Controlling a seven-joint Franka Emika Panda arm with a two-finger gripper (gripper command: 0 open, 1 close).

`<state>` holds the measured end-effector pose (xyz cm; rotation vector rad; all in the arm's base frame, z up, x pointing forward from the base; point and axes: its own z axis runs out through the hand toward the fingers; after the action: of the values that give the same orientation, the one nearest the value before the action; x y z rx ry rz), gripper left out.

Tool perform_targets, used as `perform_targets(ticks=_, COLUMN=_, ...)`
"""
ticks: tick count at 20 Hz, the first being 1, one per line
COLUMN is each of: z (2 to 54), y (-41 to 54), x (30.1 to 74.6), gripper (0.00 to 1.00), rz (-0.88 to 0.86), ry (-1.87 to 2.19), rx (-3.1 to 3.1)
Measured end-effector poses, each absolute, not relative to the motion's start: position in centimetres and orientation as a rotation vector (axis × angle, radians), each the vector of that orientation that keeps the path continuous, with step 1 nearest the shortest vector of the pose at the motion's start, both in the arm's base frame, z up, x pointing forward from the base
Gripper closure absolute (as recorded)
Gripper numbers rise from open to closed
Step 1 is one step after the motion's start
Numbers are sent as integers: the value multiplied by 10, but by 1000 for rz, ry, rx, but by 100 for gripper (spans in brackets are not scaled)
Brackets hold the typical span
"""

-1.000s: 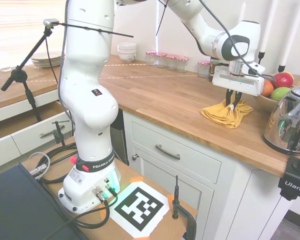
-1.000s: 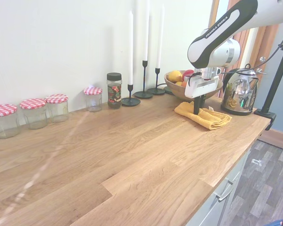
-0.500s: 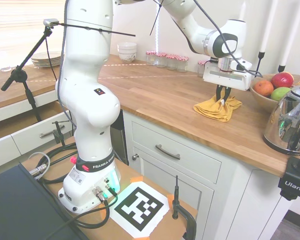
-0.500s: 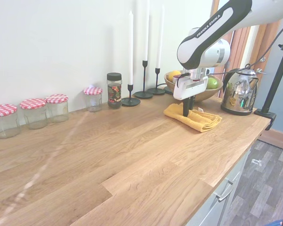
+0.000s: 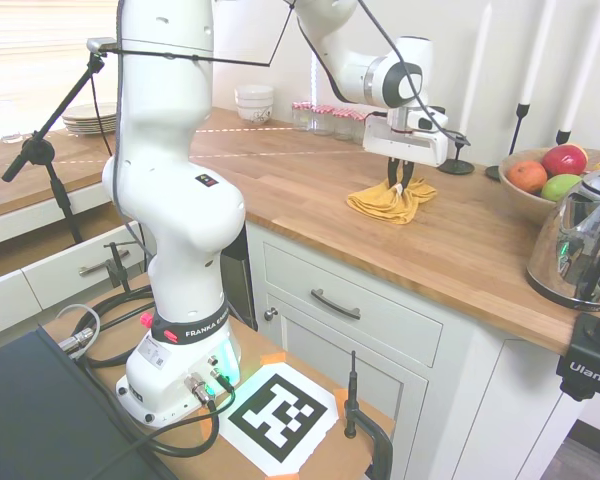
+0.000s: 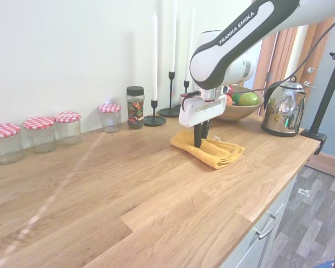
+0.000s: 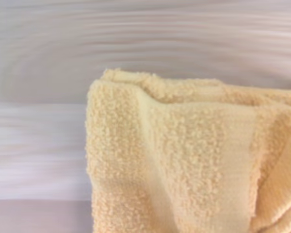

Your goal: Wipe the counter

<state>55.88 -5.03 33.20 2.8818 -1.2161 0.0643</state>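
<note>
The counter (image 6: 156, 184) fills the lower half of the second exterior view, its wood running from lower left to right. At frame centre a folded yellow cloth (image 6: 212, 151) lies flat on it. The gripper (image 6: 198, 142) points straight down with its fingers pinched together on the cloth, apparently holding a fold. Behind it to the right sit a fruit bowl (image 6: 237, 111) and a kettle (image 6: 282, 109); red-checked jars (image 6: 39, 134) line the wall at left.

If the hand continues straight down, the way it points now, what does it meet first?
The hand points straight down with its fingers closed in the yellow cloth, so it already meets the cloth. Directly under the cloth lies the counter; nothing else appears to be in that line.
</note>
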Motion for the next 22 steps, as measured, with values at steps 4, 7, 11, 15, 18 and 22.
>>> perform_targets(ticks=4, z=332, y=17, x=559, gripper=100, rz=83, ry=-1204, rx=2886)
perform_targets(ticks=7, z=331, y=60, x=557, gripper=100, rz=93, ry=-1198, rx=2894)
perform_targets(ticks=11, z=331, y=112, x=560, gripper=100, rz=113, ry=-1189, rx=2899)
perform_targets(ticks=15, z=331, y=162, x=568, gripper=100, rz=133, ry=-1171, rx=2906)
perform_targets(ticks=18, z=332, y=200, x=573, gripper=100, rz=143, ry=-1152, rx=2909)
perform_targets(ticks=22, z=333, y=249, x=580, gripper=100, rz=147, ry=-1115, rx=2915)
